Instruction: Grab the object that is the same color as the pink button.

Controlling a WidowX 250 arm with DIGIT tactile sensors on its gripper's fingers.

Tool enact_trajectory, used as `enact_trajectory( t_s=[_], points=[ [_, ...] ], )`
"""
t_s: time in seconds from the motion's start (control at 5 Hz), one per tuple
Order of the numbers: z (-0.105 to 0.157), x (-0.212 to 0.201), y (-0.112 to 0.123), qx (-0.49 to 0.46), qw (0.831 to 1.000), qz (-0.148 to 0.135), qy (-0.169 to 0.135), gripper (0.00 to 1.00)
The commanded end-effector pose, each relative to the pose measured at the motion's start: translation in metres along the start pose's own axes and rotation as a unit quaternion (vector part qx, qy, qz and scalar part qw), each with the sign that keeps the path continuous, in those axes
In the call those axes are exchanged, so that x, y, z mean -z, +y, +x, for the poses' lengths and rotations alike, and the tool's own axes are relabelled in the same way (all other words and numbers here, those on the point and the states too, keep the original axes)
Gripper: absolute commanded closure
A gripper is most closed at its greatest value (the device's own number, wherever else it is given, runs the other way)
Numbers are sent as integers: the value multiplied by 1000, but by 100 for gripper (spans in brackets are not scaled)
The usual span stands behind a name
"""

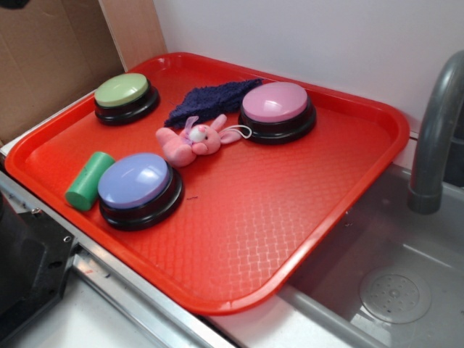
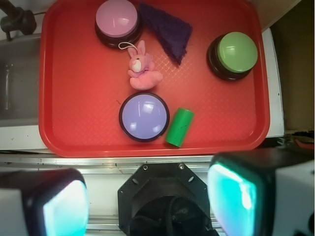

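The object, a small pink plush bunny (image 1: 192, 141) (image 2: 142, 71) with a white loop string, lies on the red tray (image 1: 254, 210) (image 2: 78, 88). It rests between the pink button (image 1: 275, 105) (image 2: 116, 19) and a lavender-blue button (image 1: 138, 185) (image 2: 143, 116). In the wrist view my gripper (image 2: 147, 196) is open, with its left finger (image 2: 64, 206) and right finger (image 2: 236, 196) wide apart and nothing between them. It hangs high over the tray's near edge, well away from the bunny. The exterior view does not show the gripper.
A dark blue fuzzy cloth (image 1: 210, 100) (image 2: 170, 29) lies beside the pink button. A green button (image 1: 125, 94) (image 2: 236, 51) and a green cylinder (image 1: 88, 181) (image 2: 179, 127) are also on the tray. A sink (image 1: 391, 290) with a grey faucet (image 1: 435, 130) adjoins the tray.
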State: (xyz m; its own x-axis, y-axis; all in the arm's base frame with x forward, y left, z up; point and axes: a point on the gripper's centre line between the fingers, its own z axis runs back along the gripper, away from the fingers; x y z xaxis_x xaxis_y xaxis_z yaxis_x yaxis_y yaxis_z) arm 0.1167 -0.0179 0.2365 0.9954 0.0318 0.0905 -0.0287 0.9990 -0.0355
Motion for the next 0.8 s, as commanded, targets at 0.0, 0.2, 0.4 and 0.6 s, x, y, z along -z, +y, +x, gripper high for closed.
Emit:
enact_trajectory(
  t_s=[0.0,0.2,0.4,0.6],
  points=[
    [0,0,0,0,1000,0,0,0],
    [16,22,2,22,1000,-9,5,0],
    [37,46,-2,53,999,-6,9,0],
    [57,77,-3,94,995,-3,26,0]
  ],
)
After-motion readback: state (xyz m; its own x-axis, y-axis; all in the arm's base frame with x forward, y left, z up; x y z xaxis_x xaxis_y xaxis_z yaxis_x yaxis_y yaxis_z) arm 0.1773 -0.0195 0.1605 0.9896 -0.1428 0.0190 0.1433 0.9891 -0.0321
